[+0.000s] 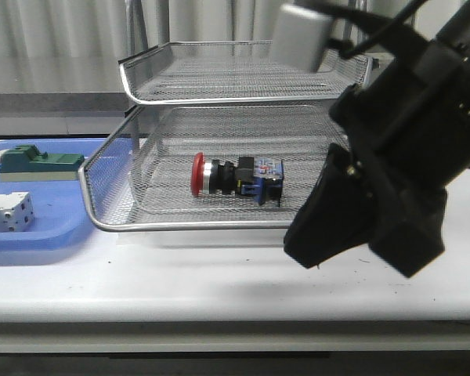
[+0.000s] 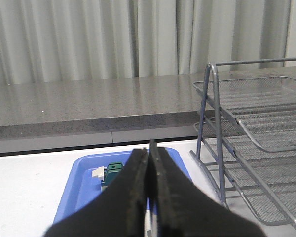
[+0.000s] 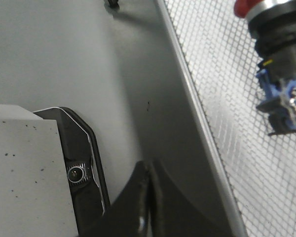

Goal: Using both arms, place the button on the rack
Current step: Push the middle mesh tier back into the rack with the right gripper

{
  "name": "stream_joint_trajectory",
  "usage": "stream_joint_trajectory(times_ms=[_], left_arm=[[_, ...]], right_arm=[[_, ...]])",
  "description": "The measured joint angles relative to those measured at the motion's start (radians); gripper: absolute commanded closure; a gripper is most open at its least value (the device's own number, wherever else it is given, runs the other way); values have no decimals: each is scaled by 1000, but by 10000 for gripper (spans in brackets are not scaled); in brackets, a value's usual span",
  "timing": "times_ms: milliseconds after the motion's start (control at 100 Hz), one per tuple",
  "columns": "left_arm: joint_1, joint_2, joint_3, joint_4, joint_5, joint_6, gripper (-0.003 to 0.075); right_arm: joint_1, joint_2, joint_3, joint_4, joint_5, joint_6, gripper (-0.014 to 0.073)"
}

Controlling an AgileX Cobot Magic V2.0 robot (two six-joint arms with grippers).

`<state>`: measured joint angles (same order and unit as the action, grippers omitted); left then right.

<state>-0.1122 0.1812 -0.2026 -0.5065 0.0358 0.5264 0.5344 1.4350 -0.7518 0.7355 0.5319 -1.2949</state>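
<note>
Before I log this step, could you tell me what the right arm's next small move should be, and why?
Probably move in to the lower tier's front rim and push it back: the red-headed push-button switch already lies in the silver wire-mesh rack, apart from the shut right tool.

Button (image 1: pixel 236 177) lying in the rack (image 1: pixel 133 227) – lower tier, tray (image 1: pixel 39 237) left of rack, 2 blocks on it

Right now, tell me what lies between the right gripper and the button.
In the right wrist view, the rack's front rim and a strip of its mesh floor lie between the shut right gripper and the button; nothing else.
</note>
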Motion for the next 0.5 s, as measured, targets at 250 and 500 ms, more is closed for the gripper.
stream_joint_trajectory(times_ms=[250,500], left_arm=[[0,0,0,0,0,0,740],[0,0,0,0,0,0,740]], right_arm=[[18,69,-6,-49,-87,-2,662],[21,78,-8,-51,-202,-4,662]])
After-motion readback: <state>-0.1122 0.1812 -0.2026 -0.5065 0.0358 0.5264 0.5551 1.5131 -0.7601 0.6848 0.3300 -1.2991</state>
